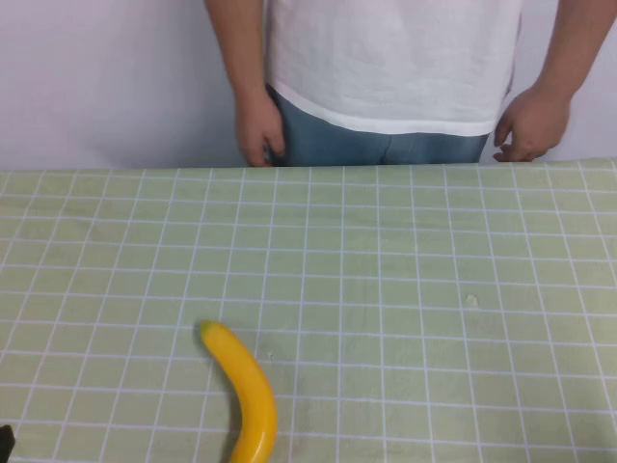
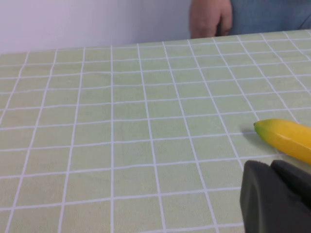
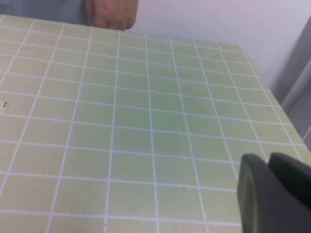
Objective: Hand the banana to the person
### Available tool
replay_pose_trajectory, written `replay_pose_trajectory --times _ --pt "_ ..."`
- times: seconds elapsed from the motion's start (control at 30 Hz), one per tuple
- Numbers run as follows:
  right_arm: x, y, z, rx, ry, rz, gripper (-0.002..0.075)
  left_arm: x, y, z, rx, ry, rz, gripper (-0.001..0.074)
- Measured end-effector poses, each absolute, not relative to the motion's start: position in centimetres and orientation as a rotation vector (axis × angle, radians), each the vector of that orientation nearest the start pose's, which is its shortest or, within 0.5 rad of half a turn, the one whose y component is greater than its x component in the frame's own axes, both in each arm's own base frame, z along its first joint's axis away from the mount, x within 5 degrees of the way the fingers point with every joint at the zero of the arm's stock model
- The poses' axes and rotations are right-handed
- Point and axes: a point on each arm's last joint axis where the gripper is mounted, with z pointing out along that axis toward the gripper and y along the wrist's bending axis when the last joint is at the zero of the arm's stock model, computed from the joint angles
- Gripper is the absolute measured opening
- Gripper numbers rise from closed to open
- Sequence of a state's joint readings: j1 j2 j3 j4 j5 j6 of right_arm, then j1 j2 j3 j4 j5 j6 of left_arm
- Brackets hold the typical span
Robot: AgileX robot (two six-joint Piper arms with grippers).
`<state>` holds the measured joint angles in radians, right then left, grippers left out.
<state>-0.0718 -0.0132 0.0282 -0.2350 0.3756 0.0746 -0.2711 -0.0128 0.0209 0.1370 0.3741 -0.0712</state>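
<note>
Nearest the robot, the left end effector [image 2: 274,196] appears in its own wrist view only as a dark, blurred block at the frame's edge, hovering over the table with nothing visibly in it; whether its fingers are spread or closed cannot be told. The right end effector [image 3: 274,194] shows the same way in the right wrist view, a dark shape above bare tablecloth, its opening likewise impossible to judge. Just beyond the left end effector lies the smooth, curved, bright yellow banana [image 1: 246,394] with a greenish tip, flat on the table [image 1: 434,289], which is covered in a pale green cloth with a white grid. The banana sits near the robot's edge, on the robot's left side, its greenish tip pointing away from the robot. At the far edge stands the person [image 1: 390,68] in a white T-shirt and blue jeans, bare forearms hanging, both hands at hip level behind the table edge, well apart from the banana.
</note>
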Motion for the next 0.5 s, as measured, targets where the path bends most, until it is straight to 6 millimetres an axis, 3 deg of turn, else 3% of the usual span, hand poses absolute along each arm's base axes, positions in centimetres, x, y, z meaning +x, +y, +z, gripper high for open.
replay_pose_trajectory --times 0.5 --pt "5.17 -1.15 17.15 -0.009 1.87 -0.229 -0.0007 5.25 -0.66 17.41 0.329 1.826 -0.006 -0.0004"
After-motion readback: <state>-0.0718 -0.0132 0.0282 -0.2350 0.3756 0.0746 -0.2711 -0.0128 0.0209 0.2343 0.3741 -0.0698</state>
